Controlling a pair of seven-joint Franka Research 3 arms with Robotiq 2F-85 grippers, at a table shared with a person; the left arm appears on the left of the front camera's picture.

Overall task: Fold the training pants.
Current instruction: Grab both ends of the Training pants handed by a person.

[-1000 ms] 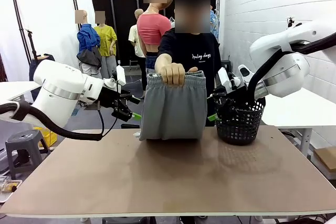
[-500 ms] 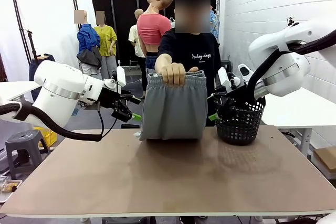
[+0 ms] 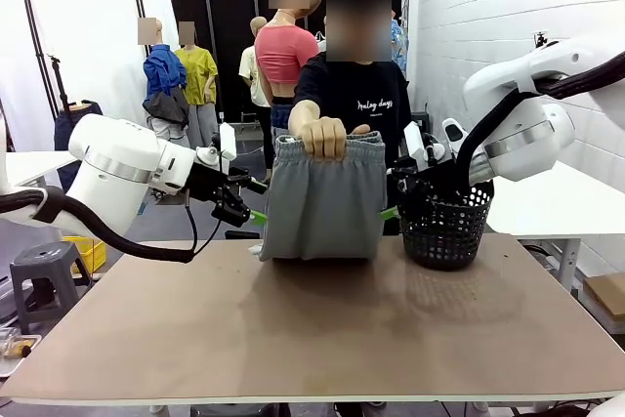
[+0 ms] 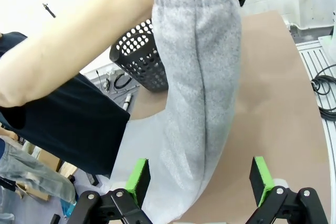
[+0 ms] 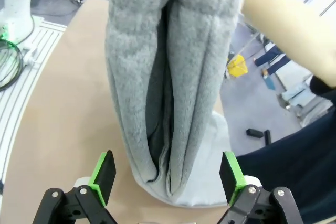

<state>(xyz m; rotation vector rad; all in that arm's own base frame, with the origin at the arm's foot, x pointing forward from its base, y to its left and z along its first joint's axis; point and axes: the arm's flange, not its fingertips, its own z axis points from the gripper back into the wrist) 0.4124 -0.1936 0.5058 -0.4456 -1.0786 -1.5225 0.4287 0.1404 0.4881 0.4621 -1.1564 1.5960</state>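
Note:
A person's hand holds the light grey training pants up by the gathered waistband, and their lower end hangs above the table. My left gripper hovers open just left of the pants' lower edge. My right gripper hovers open just right of it. In the left wrist view the pants hang edge-on straight ahead, between the spread green pads of my left gripper. In the right wrist view the doubled pants hang ahead of my open right gripper, untouched.
A black mesh basket stands on the table's far right, right behind my right gripper; the left wrist view has this basket beyond the pants. The person's forearm crosses above. The near half of the brown table lies bare.
Both grippers have edged slightly inward toward the hanging pants. The person's hand and the pants stay as they were.

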